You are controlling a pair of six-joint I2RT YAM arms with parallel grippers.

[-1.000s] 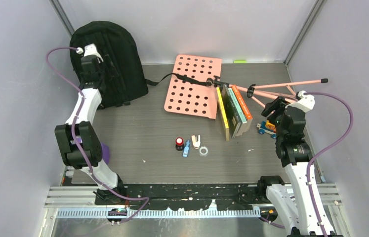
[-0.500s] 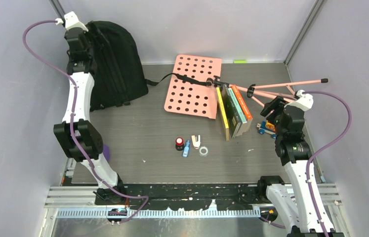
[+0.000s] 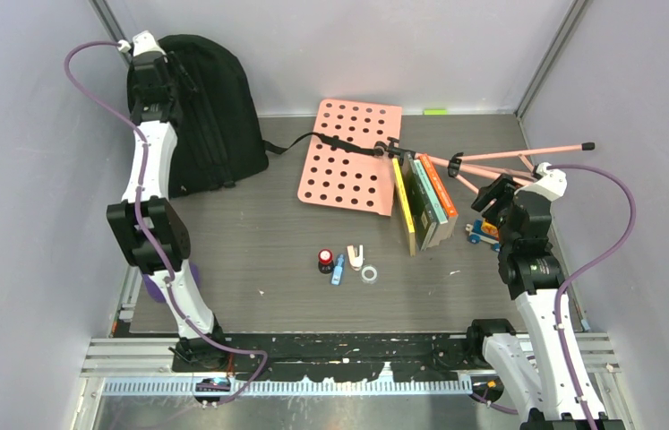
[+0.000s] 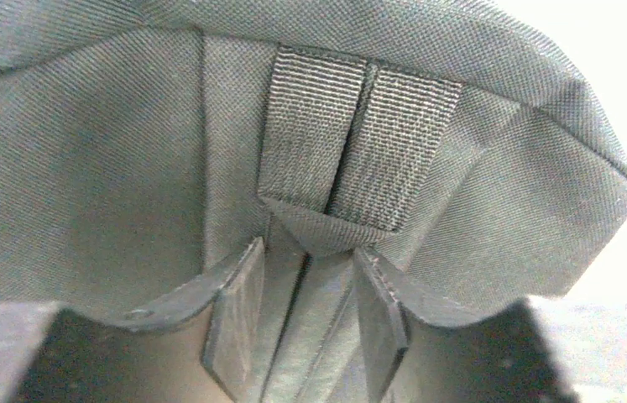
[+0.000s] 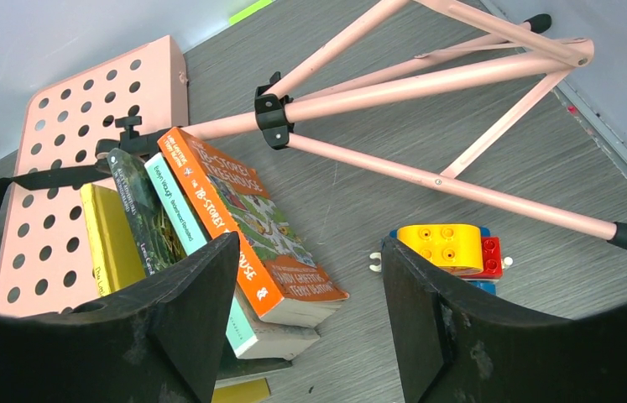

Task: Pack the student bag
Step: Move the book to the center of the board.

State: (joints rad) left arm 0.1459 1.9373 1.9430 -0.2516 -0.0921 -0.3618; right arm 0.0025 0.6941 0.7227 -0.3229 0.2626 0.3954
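Observation:
The student bag (image 3: 214,107), black and round-topped, stands against the back wall at the far left. My left gripper (image 3: 162,76) is up at the bag's top. In the left wrist view the bag's fabric (image 4: 100,168) fills the frame. A doubled webbing strap (image 4: 360,143) runs down between my left gripper's (image 4: 310,311) fingers (image 4: 238,311). They stand part-way apart, and I cannot tell whether they press it. My right gripper (image 3: 492,202) (image 5: 310,285) hangs open and empty over the table, between the books and the toy.
A pink perforated music stand (image 3: 348,157) lies at centre back, its tripod legs (image 5: 427,80) stretching right. Four books (image 3: 424,202) (image 5: 234,218) lean together beside a brick toy car (image 3: 483,235) (image 5: 452,248). A red cap (image 3: 326,262), a blue piece (image 3: 338,269), a white clip (image 3: 355,257) and a tape ring (image 3: 369,273) lie mid-table.
My left arm rose from the bag's front to its top left, then shifted slightly right onto the top. Its jaws have narrowed. The right arm has not moved.

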